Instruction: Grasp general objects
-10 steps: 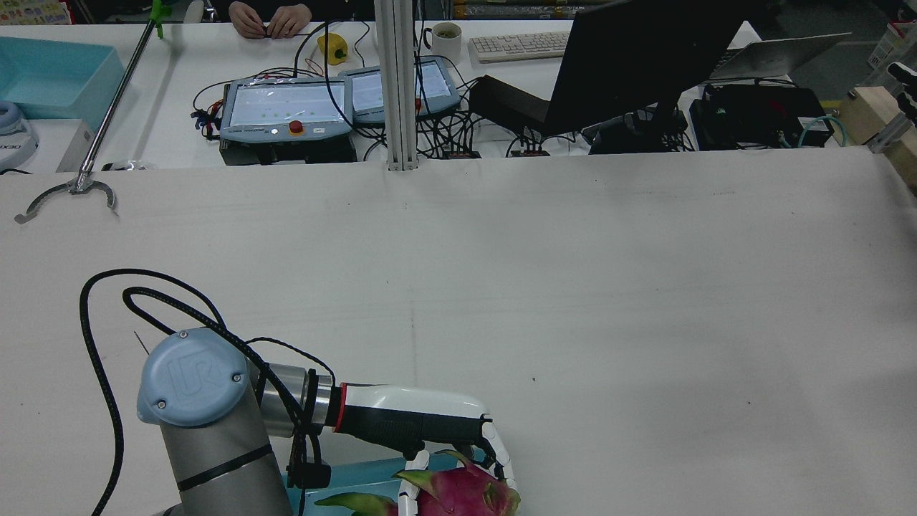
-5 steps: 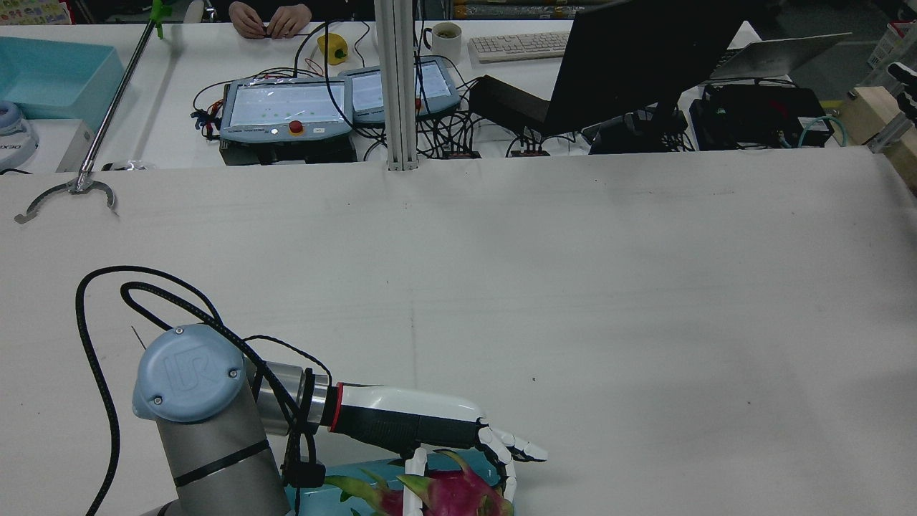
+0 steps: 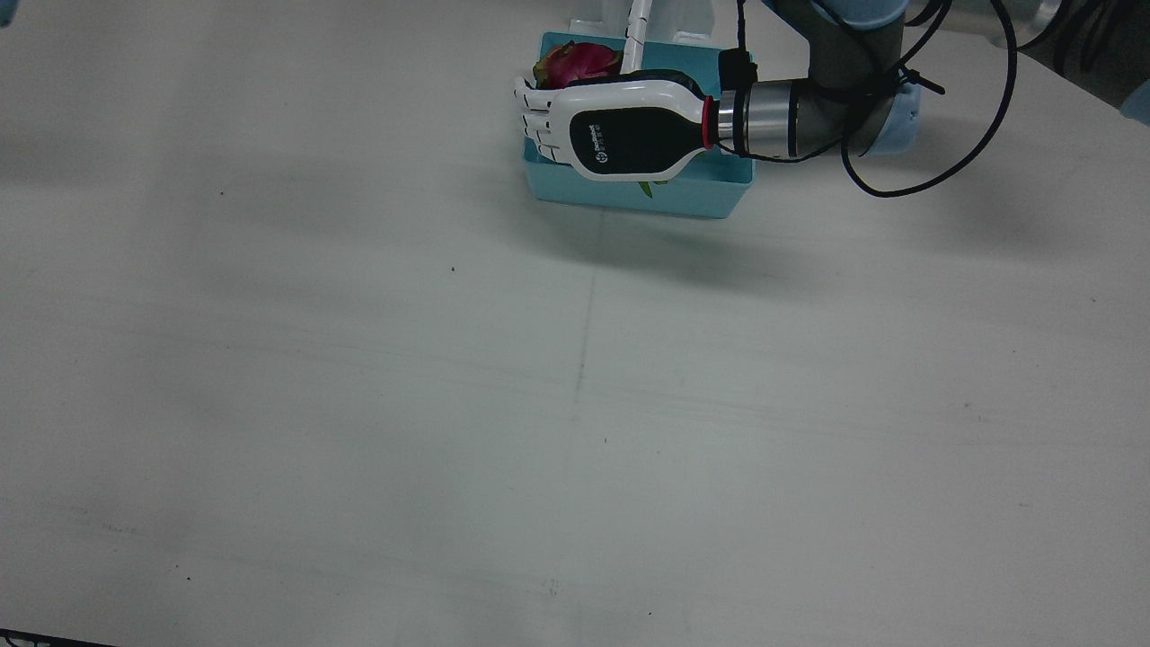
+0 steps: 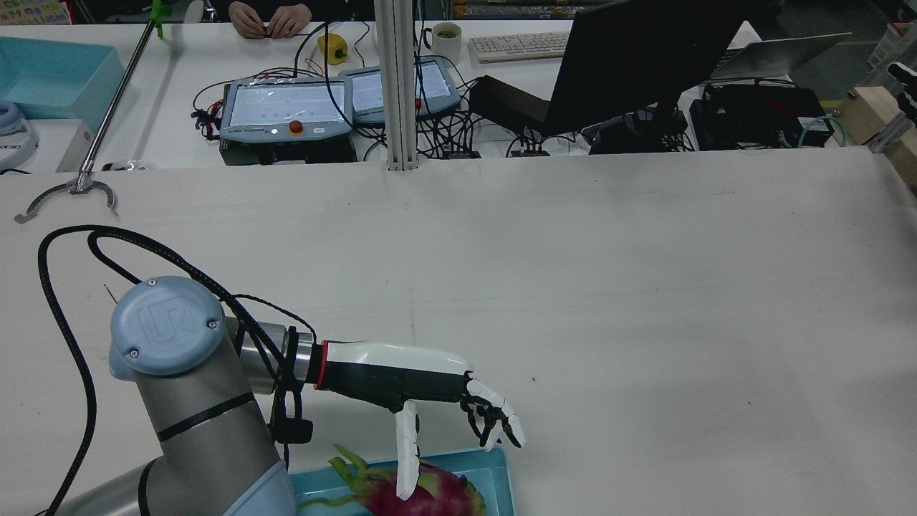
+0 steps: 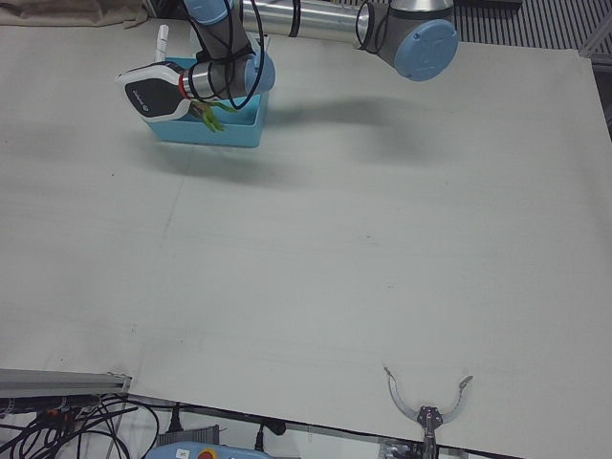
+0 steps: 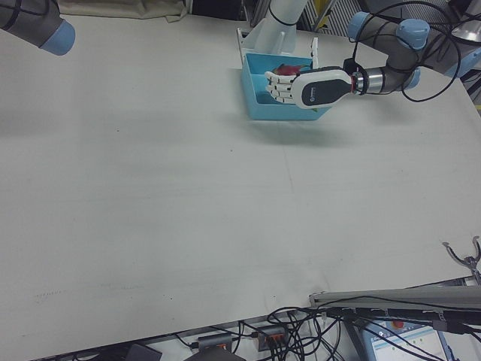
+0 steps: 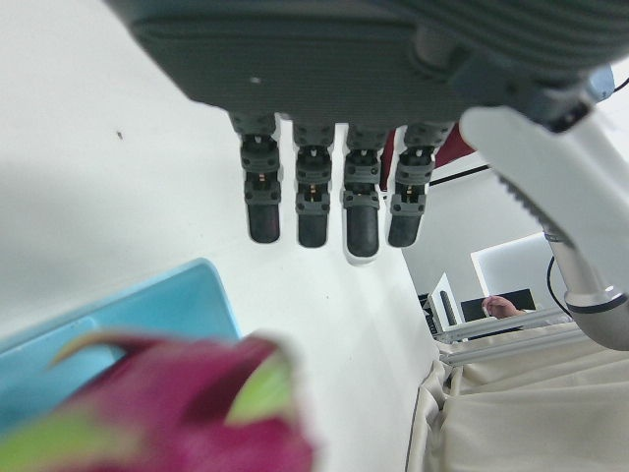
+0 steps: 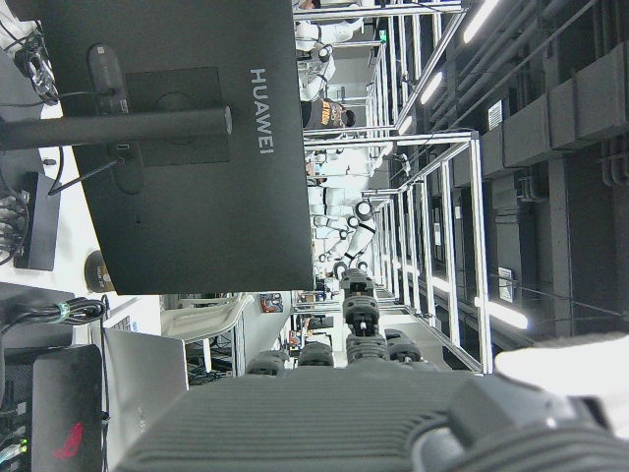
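- White cloth covers the table (image 3: 575,404), which is bare over most of its spread; beyond its far edge in the rear view stands a cluttered desk with two control tablets (image 4: 286,107), a dark monitor (image 4: 637,57), a keyboard (image 4: 519,45) and a mug (image 4: 446,39).
- A person's hands (image 4: 271,19) rest on that desk at the top of the rear view.
- A metal claw on a long rod (image 4: 71,190) lies at the far left corner of the table as the rear view shows it.
- A light blue tray (image 3: 629,190) sits at the table's near edge on the robot's side, close to the left arm's pedestal.
- A pink dragon fruit (image 4: 430,496) with green scales lies inside the tray, resting on its floor.
- The left hand (image 4: 430,390) hangs above the tray, palm down, with its fingers (image 7: 313,202) spread and only loosely curled, holding nothing; its thumb points down toward the fruit, and whether it touches cannot be told.
- In the front view the back of that hand covers most of the tray, with the fruit showing at the tray's edge nearest the pedestals.
- The right hand (image 8: 344,393) shows only in its own camera, raised and facing the monitor; whether its fingers are apart or closed cannot be told.
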You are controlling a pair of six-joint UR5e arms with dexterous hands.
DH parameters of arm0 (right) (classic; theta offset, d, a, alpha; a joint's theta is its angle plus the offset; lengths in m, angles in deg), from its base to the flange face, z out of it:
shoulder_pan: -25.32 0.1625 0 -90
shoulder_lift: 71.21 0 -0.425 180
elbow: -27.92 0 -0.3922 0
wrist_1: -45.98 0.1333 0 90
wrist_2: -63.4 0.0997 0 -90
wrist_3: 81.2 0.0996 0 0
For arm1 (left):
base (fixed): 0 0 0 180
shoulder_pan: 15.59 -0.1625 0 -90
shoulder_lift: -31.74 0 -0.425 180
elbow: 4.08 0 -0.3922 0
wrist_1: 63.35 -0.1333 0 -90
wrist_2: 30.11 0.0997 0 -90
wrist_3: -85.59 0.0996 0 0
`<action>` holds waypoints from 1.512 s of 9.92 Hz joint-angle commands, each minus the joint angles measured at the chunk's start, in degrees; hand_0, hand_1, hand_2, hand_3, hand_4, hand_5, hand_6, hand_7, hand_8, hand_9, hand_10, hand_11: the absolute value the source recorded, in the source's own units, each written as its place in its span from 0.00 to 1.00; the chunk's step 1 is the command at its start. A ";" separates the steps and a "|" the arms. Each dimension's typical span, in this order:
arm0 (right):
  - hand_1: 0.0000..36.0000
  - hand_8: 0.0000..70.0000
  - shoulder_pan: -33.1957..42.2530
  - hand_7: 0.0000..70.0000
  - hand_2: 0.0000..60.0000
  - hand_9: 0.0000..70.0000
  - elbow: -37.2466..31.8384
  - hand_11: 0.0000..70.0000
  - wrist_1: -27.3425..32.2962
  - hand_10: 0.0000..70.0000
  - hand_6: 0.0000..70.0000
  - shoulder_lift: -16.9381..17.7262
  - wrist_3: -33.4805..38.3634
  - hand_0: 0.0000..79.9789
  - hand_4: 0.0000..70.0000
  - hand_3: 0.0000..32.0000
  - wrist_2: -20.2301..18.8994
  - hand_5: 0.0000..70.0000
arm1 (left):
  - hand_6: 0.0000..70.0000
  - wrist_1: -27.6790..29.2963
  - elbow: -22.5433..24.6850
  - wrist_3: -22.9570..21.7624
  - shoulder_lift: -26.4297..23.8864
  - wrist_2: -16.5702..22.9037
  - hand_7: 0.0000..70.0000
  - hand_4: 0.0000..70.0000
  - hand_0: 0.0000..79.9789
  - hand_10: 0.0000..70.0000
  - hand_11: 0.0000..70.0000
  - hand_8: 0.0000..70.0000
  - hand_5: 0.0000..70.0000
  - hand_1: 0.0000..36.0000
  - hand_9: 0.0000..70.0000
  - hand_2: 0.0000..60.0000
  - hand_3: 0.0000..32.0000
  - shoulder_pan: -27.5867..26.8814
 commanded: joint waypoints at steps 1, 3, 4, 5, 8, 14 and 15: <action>0.00 0.00 0.00 0.00 0.00 0.00 0.00 0.00 0.00 0.00 0.00 0.00 0.00 0.00 0.00 0.00 0.00 0.00 | 0.37 -0.31 0.06 -0.07 0.14 0.08 0.80 0.27 0.45 0.30 0.42 0.40 0.33 0.00 0.37 0.00 0.00 0.98; 0.00 0.00 0.00 0.00 0.00 0.00 0.00 0.00 0.00 0.00 0.00 0.00 0.00 0.00 0.00 0.00 0.00 0.00 | 0.37 -0.31 2.42 -0.07 1.72 0.08 0.81 0.28 0.42 0.31 0.44 0.41 0.33 0.00 0.39 0.00 0.00 1.06; 0.00 0.00 0.00 0.00 0.00 0.00 0.00 0.00 0.00 0.00 0.00 0.00 0.00 0.00 0.00 0.00 -0.08 0.00 | 0.43 -0.31 2.87 -0.07 1.47 0.08 0.90 0.35 0.36 0.35 0.49 0.46 0.35 0.00 0.47 0.00 0.00 0.71; 0.00 0.00 0.00 0.00 0.00 0.00 0.00 0.00 0.00 0.00 0.00 0.00 0.00 0.00 0.00 0.00 0.00 0.00 | 0.60 -0.31 2.87 -0.33 1.12 0.08 1.00 0.53 0.50 0.59 0.83 0.50 0.43 0.00 0.70 0.00 0.00 0.71; 0.00 0.00 0.00 0.00 0.00 0.00 0.00 0.00 0.00 0.00 0.00 0.00 0.00 0.00 0.00 0.00 -0.08 0.00 | 1.00 -0.58 2.87 -1.03 -0.20 -0.10 1.00 1.00 0.54 1.00 1.00 1.00 0.88 0.00 1.00 0.00 0.00 8.41; 0.00 0.00 0.00 0.00 0.00 0.00 -0.09 0.00 0.00 0.00 0.00 0.00 0.00 0.00 0.00 0.00 0.00 0.00 | 1.00 10.38 -8.27 -3.05 0.06 -4.82 1.00 1.00 0.56 1.00 1.00 1.00 1.00 0.00 1.00 0.04 0.00 26.71; 0.00 0.00 0.00 0.00 0.00 0.00 -0.09 0.00 0.09 0.00 0.00 0.00 0.00 0.00 0.00 0.00 0.00 0.00 | 1.00 14.59 -10.64 -4.71 0.32 -7.80 1.00 1.00 0.56 1.00 1.00 1.00 1.00 0.00 1.00 0.05 0.00 27.60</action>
